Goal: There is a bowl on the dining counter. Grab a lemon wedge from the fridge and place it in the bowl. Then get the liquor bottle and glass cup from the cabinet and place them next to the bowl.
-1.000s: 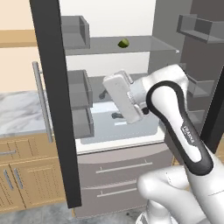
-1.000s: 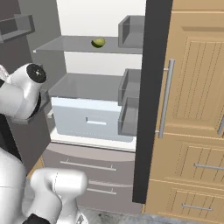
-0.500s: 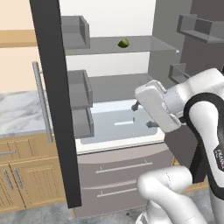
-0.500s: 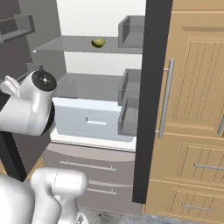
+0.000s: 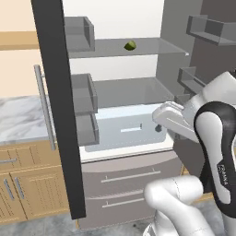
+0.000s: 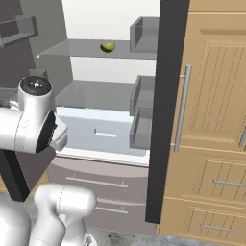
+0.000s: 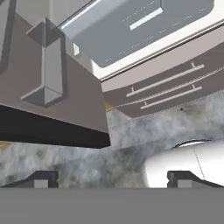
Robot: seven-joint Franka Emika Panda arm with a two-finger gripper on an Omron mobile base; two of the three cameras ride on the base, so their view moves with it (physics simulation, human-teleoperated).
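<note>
fridge (image 5: 138, 106): both doors are swung wide; the grey shelves, door bins and pale crisper drawer are exposed, with steel drawers below.
lemon wedge (image 5: 130, 45): a small green-yellow piece is seen alone on the upper glass shelf (image 5: 152, 47), toward its middle; it is also picked out in the right base view (image 6: 108, 46). nothing is touching it.
gripper (image 7: 113, 178): the jaws are spread wide and nothing is held between them; the two dark fingertips (image 7: 41, 178) are seen at the bottom of the hand view, pointed down toward the fridge's lower drawers (image 7: 166, 85) and the mottled floor.
arm (image 5: 214, 138): it is folded in front of the right-hand door (image 5: 207, 60), at about crisper height, well below the wedge's shelf.
step in hand: the reach for the wedge is judged to be barely begun; the hand is aimed low and away from the shelf.
how it is best done: the hand should be lifted and turned to face into the compartment, then brought level just above the upper shelf; the door bins on either side should be cleared; the wedge is small and rounded, so the fingers should be centred around it before closing, lest it be nudged backward.
risk: the glass shelf edge may be struck if the approach is made too low.
writing: "franka" is printed vertically on the dark forearm (image 5: 222, 174) in small white letters; no other label is legible.
</note>
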